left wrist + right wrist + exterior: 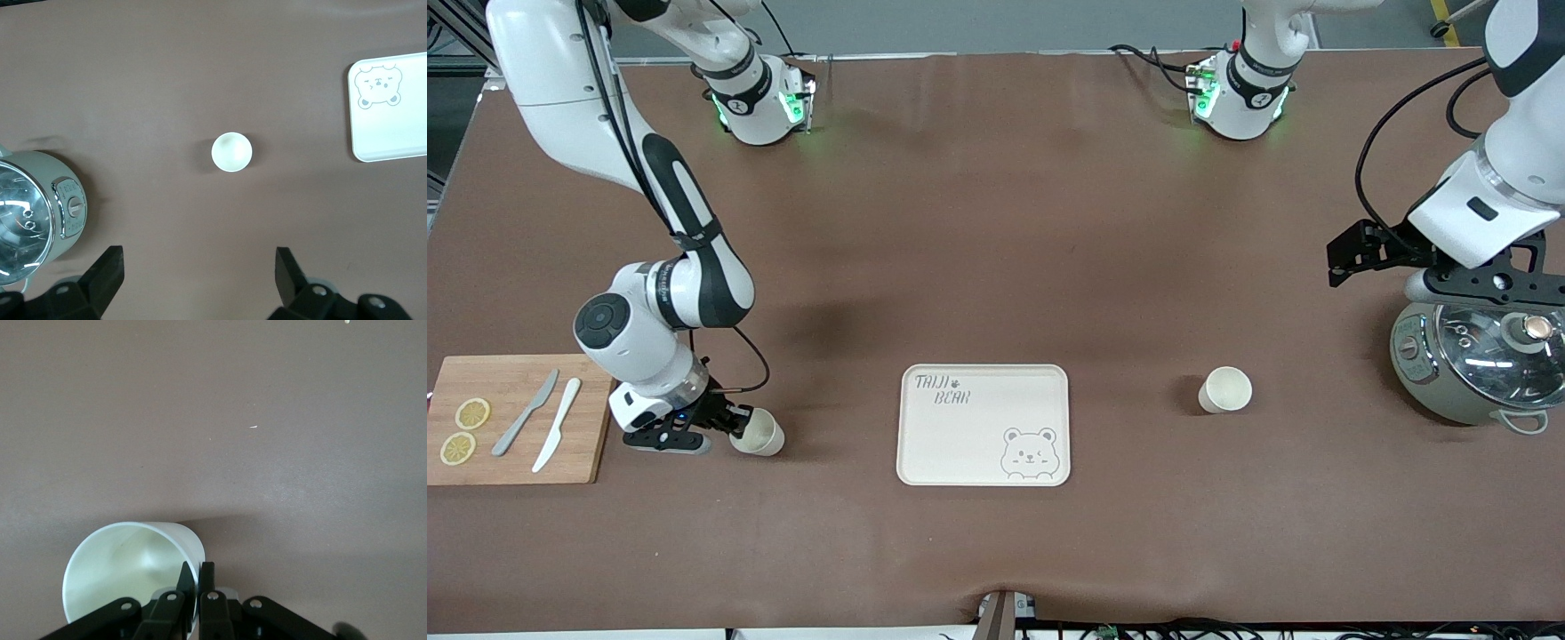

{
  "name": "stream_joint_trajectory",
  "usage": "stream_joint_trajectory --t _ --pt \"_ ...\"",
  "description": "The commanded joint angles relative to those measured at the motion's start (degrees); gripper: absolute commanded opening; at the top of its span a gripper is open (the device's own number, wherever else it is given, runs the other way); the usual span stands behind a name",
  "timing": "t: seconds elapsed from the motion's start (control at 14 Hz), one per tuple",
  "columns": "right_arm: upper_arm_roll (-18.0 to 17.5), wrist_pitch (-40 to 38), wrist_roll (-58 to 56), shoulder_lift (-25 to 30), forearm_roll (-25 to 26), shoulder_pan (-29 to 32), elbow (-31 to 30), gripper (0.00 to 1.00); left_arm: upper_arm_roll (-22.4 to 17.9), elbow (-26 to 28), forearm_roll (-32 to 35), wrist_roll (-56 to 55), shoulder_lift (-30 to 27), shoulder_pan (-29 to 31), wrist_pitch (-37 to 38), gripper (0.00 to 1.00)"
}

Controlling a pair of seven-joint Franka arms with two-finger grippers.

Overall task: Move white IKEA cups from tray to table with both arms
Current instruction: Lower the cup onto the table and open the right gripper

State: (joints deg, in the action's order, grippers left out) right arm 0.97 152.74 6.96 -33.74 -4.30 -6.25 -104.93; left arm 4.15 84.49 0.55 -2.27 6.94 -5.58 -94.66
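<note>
A brown table holds a cream bear-printed tray, used here as the landmark. One white IKEA cup sits on the table beside the tray toward the right arm's end, tilted. The right gripper is low at this cup, its fingers pinched together on the cup's wall, one inside the rim and one outside. A second white IKEA cup stands upright on the table beside the tray toward the left arm's end, apart from it. The left gripper hangs high above the table with its fingers spread wide, over a grey cooker with a glass lid at the left arm's end. A wooden cutting board with two knives and lemon slices lies at the right arm's end.
</note>
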Motion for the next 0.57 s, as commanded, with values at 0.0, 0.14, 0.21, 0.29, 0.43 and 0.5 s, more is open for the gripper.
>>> stream_joint_trajectory --t 0.0,0.14,0.21,0.29,0.43,0.5 --pt "-0.53 -0.15 -1.33 0.78 -1.24 0.71 -0.01 1.0 0.16 -0.21 -0.02 -0.19 0.0 0.22 -0.26 1.0" --pt "-0.44 -4.78 -1.42 3.05 -1.24 1.06 0.6 1.0 0.16 -0.21 -0.02 -0.19 0.0 0.22 -0.26 1.0" --pt "-0.44 -10.12 -1.42 5.16 -1.24 1.76 2.08 1.0 0.16 -0.21 -0.02 -0.19 0.0 0.22 -0.26 1.0" --pt "-0.36 -16.7 -1.51 7.53 -1.15 2.37 3.75 1.0 0.16 -0.12 -0.02 -0.19 0.0 0.22 -0.26 1.0" --pt "-0.27 -29.45 -1.51 13.32 -1.07 2.82 5.78 1.0 0.16 -0.12 -0.02 -0.19 0.0 0.13 -0.26 1.0" --pt "-0.09 -34.12 -1.51 16.75 -0.72 3.17 5.79 1.0 0.16 -0.12 -0.02 -0.11 0.0 0.22 -0.26 1.0"
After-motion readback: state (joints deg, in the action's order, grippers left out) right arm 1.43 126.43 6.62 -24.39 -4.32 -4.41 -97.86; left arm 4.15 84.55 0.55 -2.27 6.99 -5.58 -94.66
